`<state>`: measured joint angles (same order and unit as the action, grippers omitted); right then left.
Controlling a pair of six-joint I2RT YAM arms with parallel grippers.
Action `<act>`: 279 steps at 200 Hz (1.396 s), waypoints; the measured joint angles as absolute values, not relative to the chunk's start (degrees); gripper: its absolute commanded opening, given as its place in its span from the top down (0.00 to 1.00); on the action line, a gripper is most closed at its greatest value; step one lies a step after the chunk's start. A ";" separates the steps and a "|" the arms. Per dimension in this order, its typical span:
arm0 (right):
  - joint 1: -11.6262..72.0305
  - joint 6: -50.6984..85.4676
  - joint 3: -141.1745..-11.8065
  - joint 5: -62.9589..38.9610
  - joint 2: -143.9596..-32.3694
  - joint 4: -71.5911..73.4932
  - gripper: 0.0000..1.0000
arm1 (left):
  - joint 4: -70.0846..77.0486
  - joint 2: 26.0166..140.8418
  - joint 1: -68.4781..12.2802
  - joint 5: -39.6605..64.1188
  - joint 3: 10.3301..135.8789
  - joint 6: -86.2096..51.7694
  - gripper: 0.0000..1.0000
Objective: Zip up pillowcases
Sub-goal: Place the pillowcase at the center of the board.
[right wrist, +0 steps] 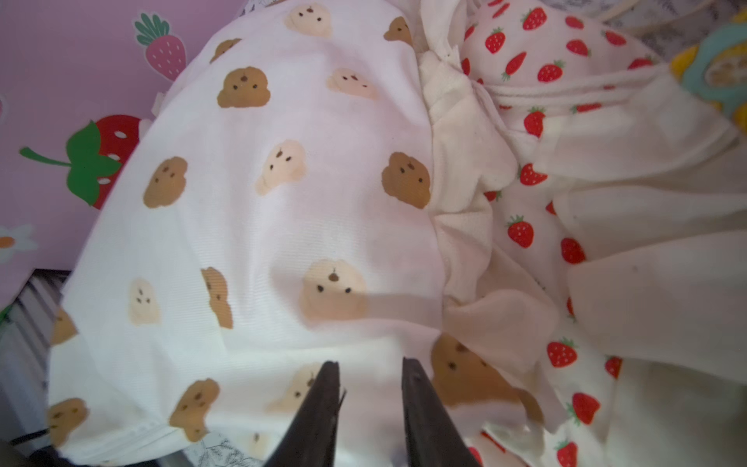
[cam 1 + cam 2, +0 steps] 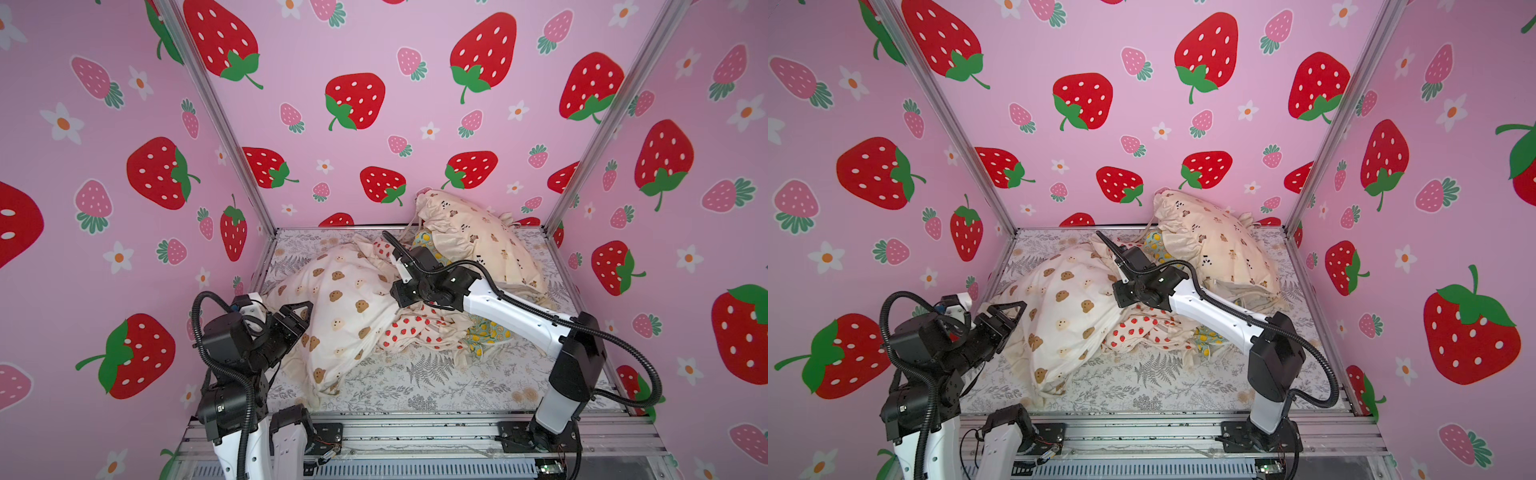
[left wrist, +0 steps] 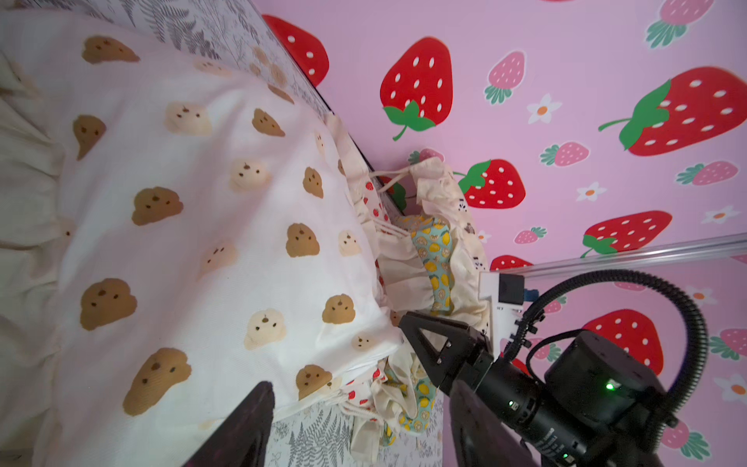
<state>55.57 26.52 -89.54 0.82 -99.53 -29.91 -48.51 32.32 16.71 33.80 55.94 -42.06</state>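
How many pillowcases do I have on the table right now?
4: bear-print pillowcase at front left; strawberry pillowcase in the centre; lemon pillowcase just right of it, mostly covered; ruffled beige pillowcase at back right. More could be buried.

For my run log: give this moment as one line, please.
left gripper open | right gripper open | bear pillowcase not held

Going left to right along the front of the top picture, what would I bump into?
left pincer → brown bear-print pillowcase → red strawberry-print pillowcase → teal lemon-print pillowcase
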 measured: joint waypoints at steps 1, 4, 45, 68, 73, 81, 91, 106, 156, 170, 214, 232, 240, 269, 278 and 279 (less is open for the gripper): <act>55.55 26.55 -89.43 0.82 -99.33 -29.98 0.58 | -48.38 32.40 16.19 33.58 55.75 -42.06 0.29; 55.48 26.94 -89.21 0.93 -98.98 -30.06 0.57 | -48.16 32.67 15.16 33.30 55.40 -42.13 0.29; 54.78 27.49 -87.66 2.87 -93.71 -32.75 0.36 | -43.57 38.61 -8.54 21.93 53.47 -43.27 0.29; 53.63 27.66 -86.39 4.27 -90.56 -34.83 0.25 | -38.44 42.33 -23.70 13.74 50.68 -44.71 0.32; 53.30 28.10 -85.97 4.69 -89.86 -35.16 0.23 | -37.01 43.40 -26.81 11.97 49.78 -45.23 0.33; 52.77 28.36 -85.08 5.39 -88.71 -35.64 0.21 | -34.59 45.21 -31.24 9.28 48.25 -45.93 0.35; 52.14 28.91 -83.48 5.87 -87.20 -35.90 0.17 | -31.48 48.21 -35.79 6.87 46.54 -46.83 0.35; 50.96 29.89 -80.68 6.00 -85.14 -36.18 0.15 | -27.70 54.41 -39.51 4.21 45.67 -47.86 0.38; 48.82 32.14 -74.81 5.89 -83.29 -36.51 0.14 | -20.05 66.92 -37.98 -4.97 44.82 -49.89 0.50; 48.51 32.77 -73.69 5.67 -83.29 -36.27 0.13 | -18.87 67.35 -34.37 -6.04 43.81 -50.83 0.51; 46.46 33.50 -72.25 4.73 -85.93 -34.74 0.27 | -17.89 67.51 -20.08 -6.66 39.07 -52.73 0.51; 45.39 33.71 -72.25 4.60 -88.44 -33.71 0.34 | -19.92 67.18 -14.20 -6.59 38.85 -52.86 0.52; 44.97 33.56 -72.25 4.54 -89.47 -33.30 0.36 | -20.75 66.54 -11.09 -6.42 38.65 -52.80 0.52; 42.76 33.30 -72.31 4.38 -92.60 -31.79 0.39 | -23.40 61.47 -1.96 -6.42 36.51 -51.90 0.52; 41.76 33.06 -72.55 4.60 -93.80 -31.51 0.40 | -24.08 60.03 0.14 -6.15 35.99 -51.59 0.52; 41.69 33.01 -72.60 4.64 -93.91 -31.48 0.40 | -24.21 59.86 0.47 -6.04 35.90 -51.59 0.52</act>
